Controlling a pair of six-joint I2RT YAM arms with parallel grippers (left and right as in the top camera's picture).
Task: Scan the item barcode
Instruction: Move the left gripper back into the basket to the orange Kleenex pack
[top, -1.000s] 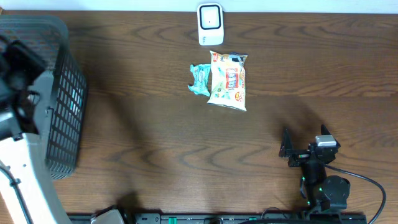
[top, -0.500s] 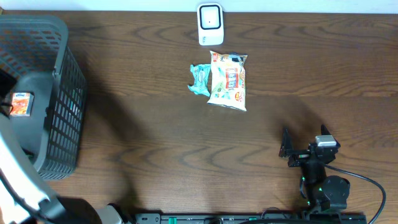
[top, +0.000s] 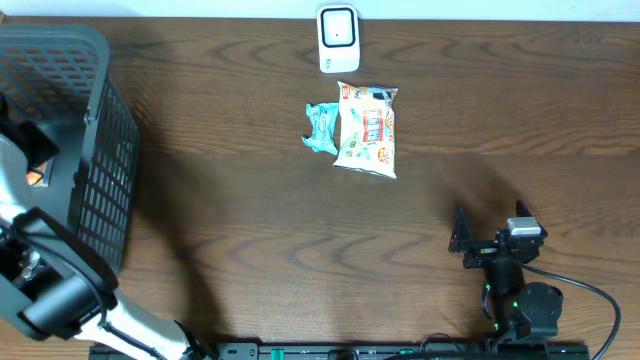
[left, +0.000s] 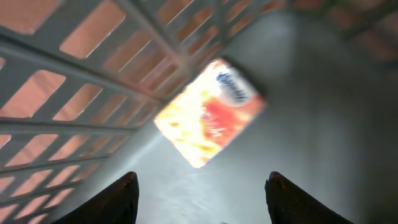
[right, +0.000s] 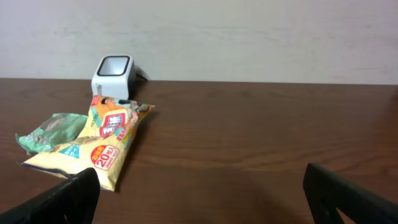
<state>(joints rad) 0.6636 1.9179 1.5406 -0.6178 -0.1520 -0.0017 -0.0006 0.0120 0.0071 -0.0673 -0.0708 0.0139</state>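
Note:
An orange and red box (left: 210, 112) lies tilted on the grey floor of the basket, close to its lattice wall, and looks blurred in the left wrist view. My left gripper (left: 202, 180) hangs open just above it, with empty space between its dark fingers and no contact. In the overhead view only a sliver of the box (top: 35, 175) shows beside my left arm inside the basket (top: 100, 190). The white scanner (top: 338, 38) stands at the table's far edge. My right gripper (top: 460, 238) rests open and empty near the front right.
A yellow snack bag (top: 367, 130) and a teal packet (top: 321, 128) lie side by side just in front of the scanner. The right wrist view shows the same bag (right: 102, 140), packet (right: 53, 129) and scanner (right: 113, 73) far ahead of the open right gripper (right: 200, 171).
My left arm has shifted over the basket, its white link swinging toward the front left corner. The box is now mostly covered from above. The right arm has not moved.

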